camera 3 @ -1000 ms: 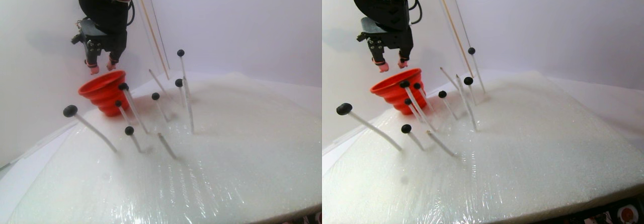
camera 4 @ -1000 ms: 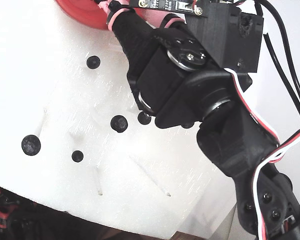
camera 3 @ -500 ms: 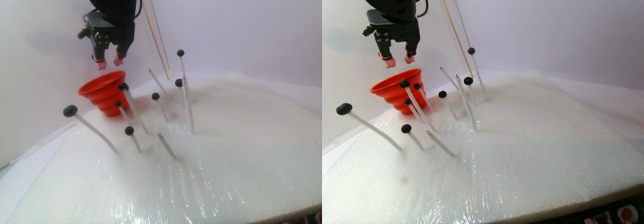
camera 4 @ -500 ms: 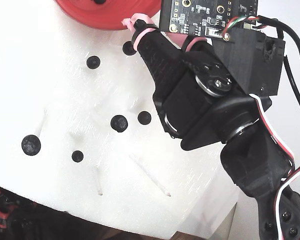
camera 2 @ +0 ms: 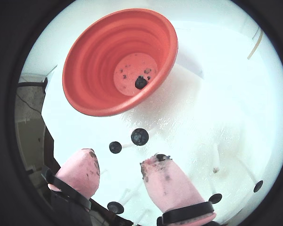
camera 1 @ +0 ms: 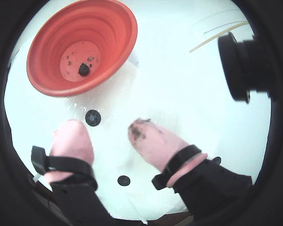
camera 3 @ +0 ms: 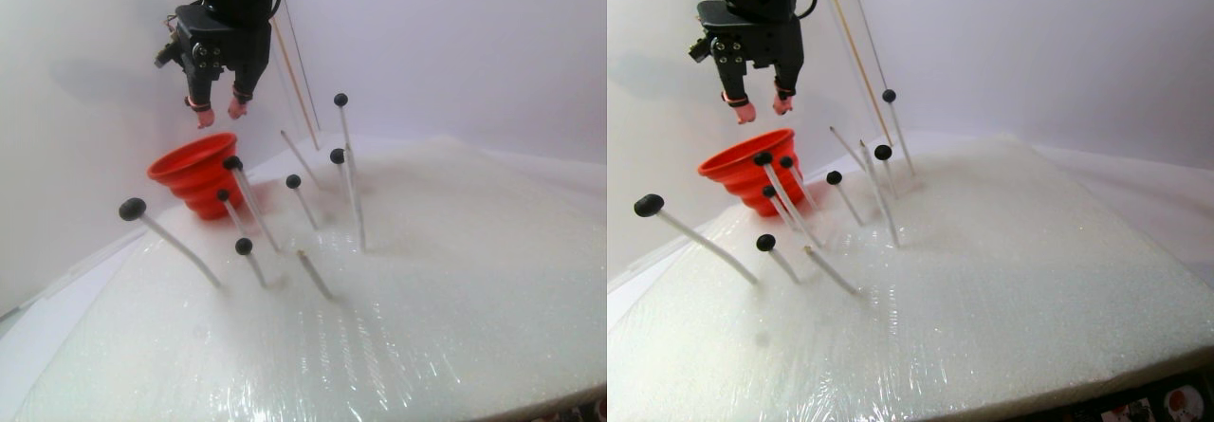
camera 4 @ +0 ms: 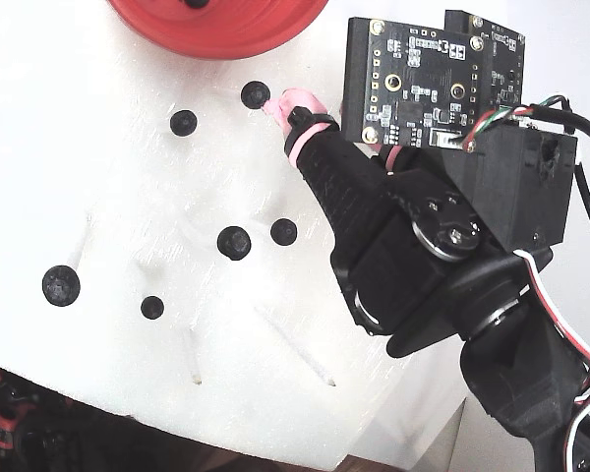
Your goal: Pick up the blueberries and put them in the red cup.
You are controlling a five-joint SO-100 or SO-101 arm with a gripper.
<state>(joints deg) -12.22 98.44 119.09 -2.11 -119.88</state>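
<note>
Across the whole stereo pair view: a broad white foam slab under glossy clear film, pebbled and rippled, studded with thin clear stalks leaning at varied angles.

At twelve o'clock over the slab's far corner: the black, blocky printed arm, wrist bent straight down, wires looped at its side; seen in the fixed view as a chunky black body with a dark circuit board at its head.

At seven o'clock just below the fingertips in the stereo pair view: the wide round red plastic cup, smooth-rimmed, ribbed in concentric steps, resting on the foam; one small dark berry on its speckled floor, plus crumbs.

Hanging clear of the cup: the two-finger gripper, its fingers sheathed in soft pink rubber with smudged tips and banded in black, spread well apart, holding and touching nothing.

Scattered at the stalk tops from two to eight o'clock of the cup in the stereo pair view: the small round matte blue-black blueberries, unequal in size; two of them showing between the pink tips in a wrist view.
</note>
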